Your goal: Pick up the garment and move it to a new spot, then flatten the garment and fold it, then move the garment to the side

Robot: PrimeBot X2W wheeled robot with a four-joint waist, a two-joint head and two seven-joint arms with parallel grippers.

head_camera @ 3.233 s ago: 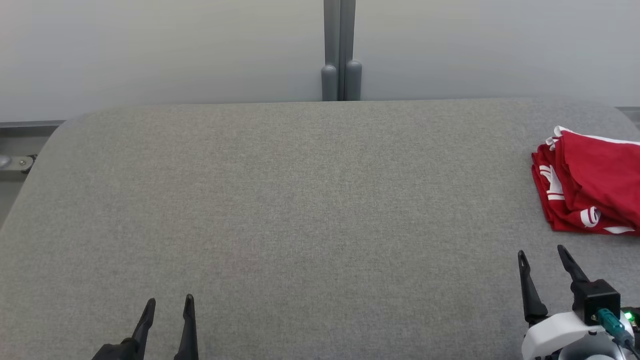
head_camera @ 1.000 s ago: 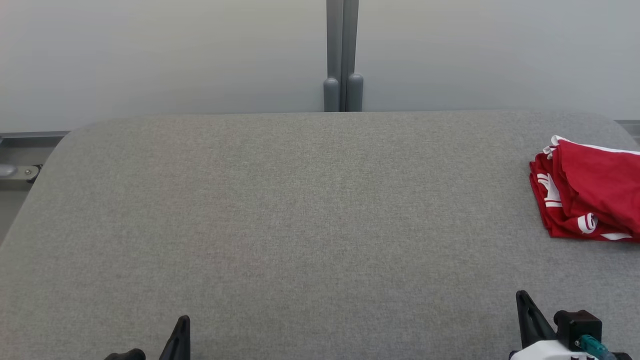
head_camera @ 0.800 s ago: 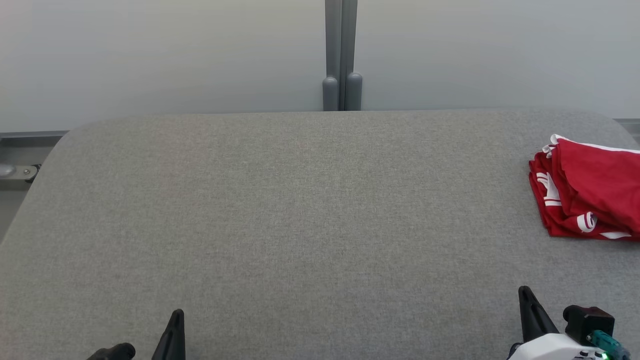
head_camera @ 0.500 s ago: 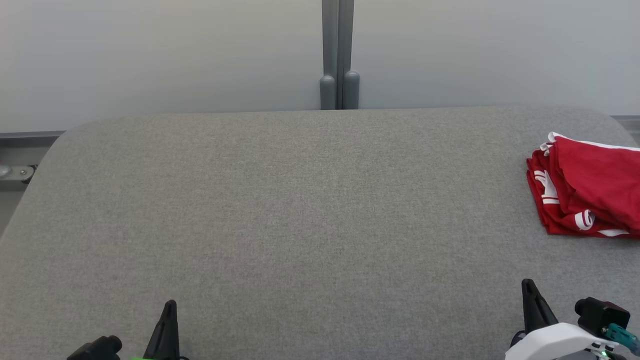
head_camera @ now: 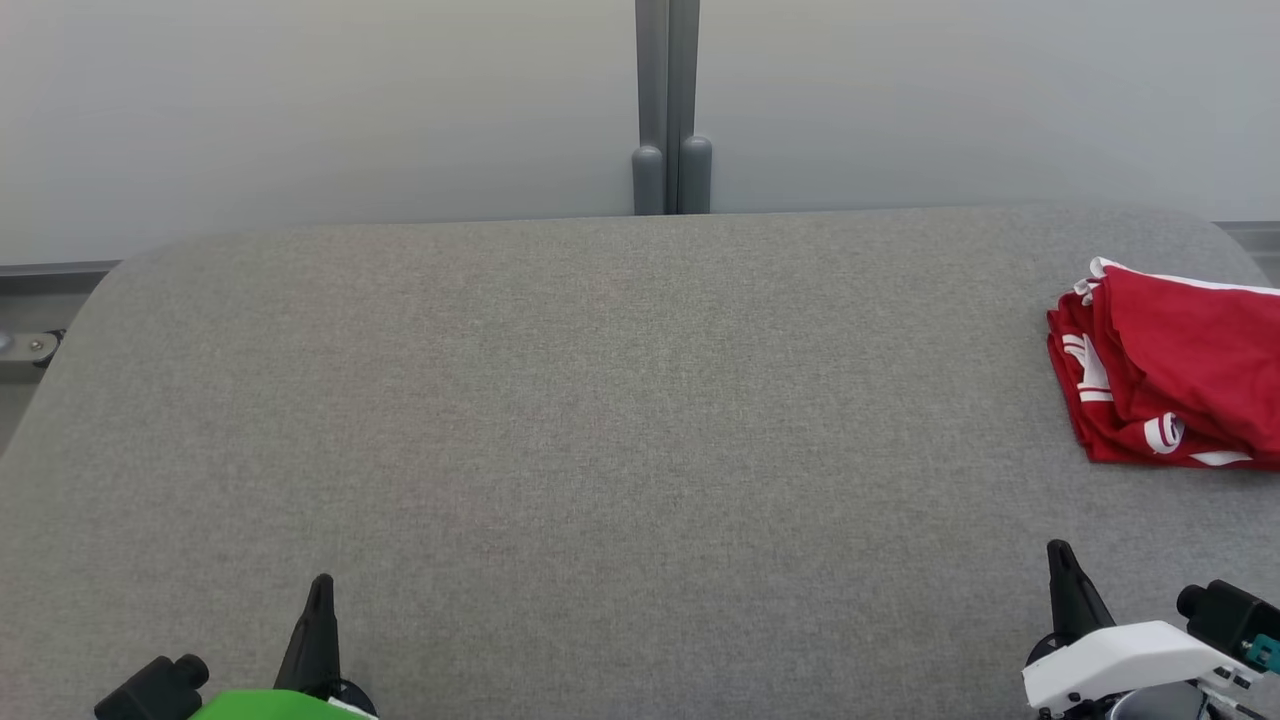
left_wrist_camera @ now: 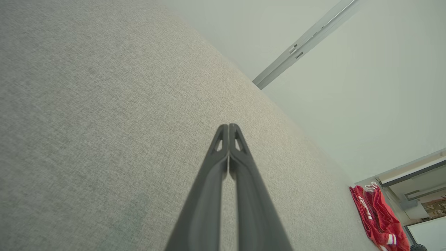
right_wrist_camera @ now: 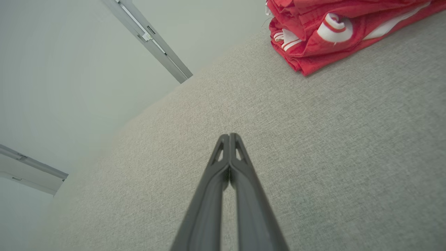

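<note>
Withdrawn right tool [head_camera: 1058, 552], garment [head_camera: 1180, 370] well ahead

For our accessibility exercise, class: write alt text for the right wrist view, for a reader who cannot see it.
A folded red garment with white stripes lies on a grey fabric-covered table, apart from the right gripper, whose two dark fingers are shut together, holding nothing. A pale wall stands behind.

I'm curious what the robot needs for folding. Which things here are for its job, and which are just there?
For the job:
- red garment, folded, near the table's right edge
- grey table it lies on
- left gripper, shut, holding nothing
- right gripper, shut, holding nothing

Just there:
- grey post behind the table
- pale wall
</note>
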